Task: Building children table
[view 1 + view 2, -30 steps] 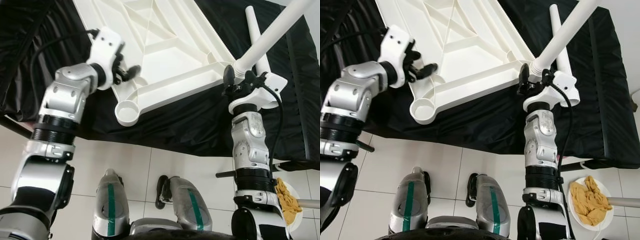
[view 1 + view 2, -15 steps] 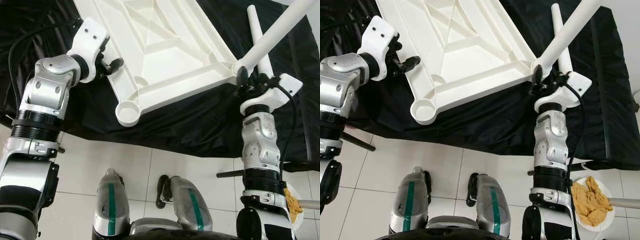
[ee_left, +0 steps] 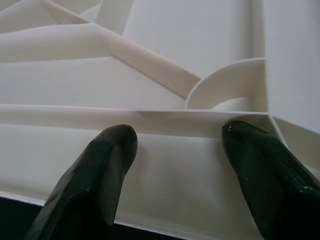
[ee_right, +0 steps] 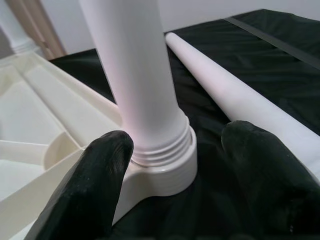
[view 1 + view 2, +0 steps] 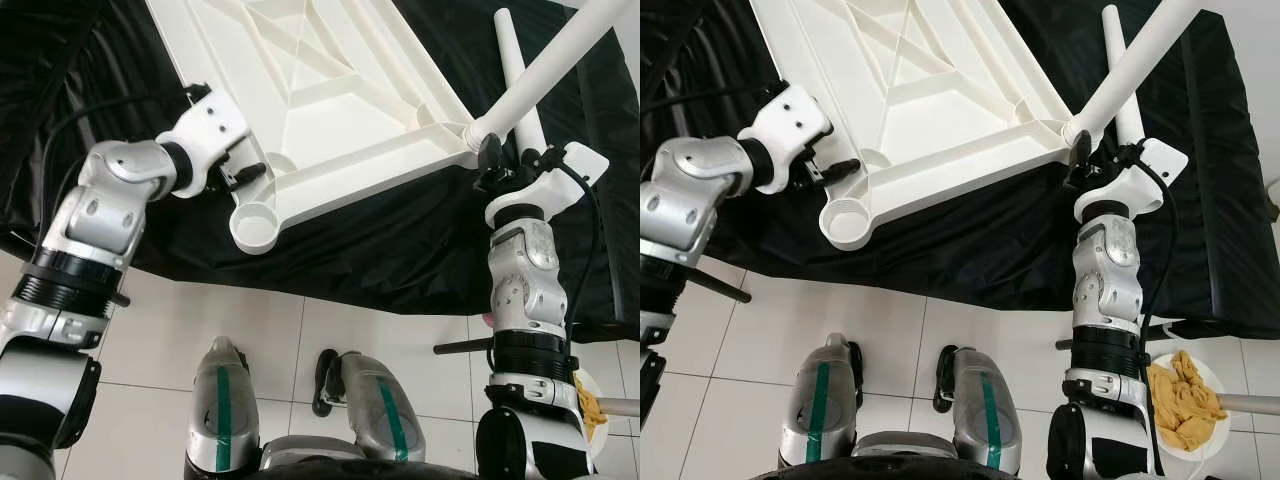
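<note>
A white plastic tabletop [image 5: 340, 100] lies underside up on a black cloth. One white leg [image 5: 545, 70] stands screwed into its near right corner socket. A loose leg [image 5: 520, 85] lies on the cloth just behind it. The near left corner socket [image 5: 253, 222] is empty. My left gripper [image 5: 245, 172] is open at the tabletop's side rim [image 3: 190, 165], just above that empty socket. My right gripper [image 5: 505, 155] is open, its fingers on either side of the standing leg's threaded base [image 4: 160, 150]; one finger [image 4: 100, 170] is close to the collar.
The cloth-covered surface ends just ahead of my legs, with white floor tiles below. A plate [image 5: 1180, 390] holding something yellow sits on the floor at the right. A dark rod [image 5: 460, 347] sticks out beside my right arm.
My left gripper drew back from the tabletop's side rim, then came in again lower, closer to the empty socket. My right arm shifted slightly right and stays at the leg's base.
</note>
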{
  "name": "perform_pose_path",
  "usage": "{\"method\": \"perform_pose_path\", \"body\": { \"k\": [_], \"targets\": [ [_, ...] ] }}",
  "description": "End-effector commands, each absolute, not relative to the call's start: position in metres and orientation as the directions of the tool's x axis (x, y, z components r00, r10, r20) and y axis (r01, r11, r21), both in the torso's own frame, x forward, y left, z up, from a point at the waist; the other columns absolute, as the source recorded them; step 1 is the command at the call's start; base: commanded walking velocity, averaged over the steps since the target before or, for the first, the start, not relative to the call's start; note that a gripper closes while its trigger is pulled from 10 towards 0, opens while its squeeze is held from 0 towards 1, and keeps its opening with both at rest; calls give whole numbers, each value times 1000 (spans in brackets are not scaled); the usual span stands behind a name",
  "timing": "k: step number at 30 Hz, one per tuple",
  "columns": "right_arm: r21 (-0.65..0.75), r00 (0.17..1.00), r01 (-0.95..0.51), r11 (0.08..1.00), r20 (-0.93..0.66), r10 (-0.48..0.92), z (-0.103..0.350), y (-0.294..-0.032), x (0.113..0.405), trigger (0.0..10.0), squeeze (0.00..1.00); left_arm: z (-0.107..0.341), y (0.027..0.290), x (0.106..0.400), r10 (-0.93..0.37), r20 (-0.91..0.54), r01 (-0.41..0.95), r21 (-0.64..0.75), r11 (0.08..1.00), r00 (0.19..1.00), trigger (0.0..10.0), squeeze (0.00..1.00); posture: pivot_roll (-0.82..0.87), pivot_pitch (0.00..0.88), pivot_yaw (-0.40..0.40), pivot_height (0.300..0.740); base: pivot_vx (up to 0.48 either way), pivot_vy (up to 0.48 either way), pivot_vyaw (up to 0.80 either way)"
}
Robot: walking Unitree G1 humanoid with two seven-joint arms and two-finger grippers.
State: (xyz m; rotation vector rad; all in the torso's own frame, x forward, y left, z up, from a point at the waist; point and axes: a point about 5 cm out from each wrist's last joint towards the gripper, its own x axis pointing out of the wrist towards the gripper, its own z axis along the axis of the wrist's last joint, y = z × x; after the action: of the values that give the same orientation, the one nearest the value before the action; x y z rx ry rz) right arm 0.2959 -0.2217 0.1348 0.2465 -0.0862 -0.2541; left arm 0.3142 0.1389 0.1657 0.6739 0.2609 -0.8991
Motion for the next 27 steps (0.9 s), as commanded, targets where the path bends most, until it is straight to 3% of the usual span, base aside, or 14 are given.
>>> {"method": "perform_pose_path", "body": {
  "k": [1,12,19,27],
  "targets": [
    [245,956,282,928,10,-293,128,-228,294,10000,0,162,128,304,-696,-514,859,392,329,501,10000,0,92,80,-96,740,0,0,0],
    [223,941,337,915,-42,-337,121,-237,298,10000,0,164,117,293,-743,-517,893,376,248,424,10000,0,87,86,-91,740,0,0,0],
    [208,887,461,863,-73,-456,114,-243,288,10000,0,167,118,292,-737,-515,885,388,256,439,10000,0,101,89,-104,740,0,0,0],
    [163,896,441,883,-138,-422,102,-240,293,10000,0,167,119,290,-735,-517,885,389,255,439,10000,0,105,87,-102,740,0,0,0]
  ]
}}
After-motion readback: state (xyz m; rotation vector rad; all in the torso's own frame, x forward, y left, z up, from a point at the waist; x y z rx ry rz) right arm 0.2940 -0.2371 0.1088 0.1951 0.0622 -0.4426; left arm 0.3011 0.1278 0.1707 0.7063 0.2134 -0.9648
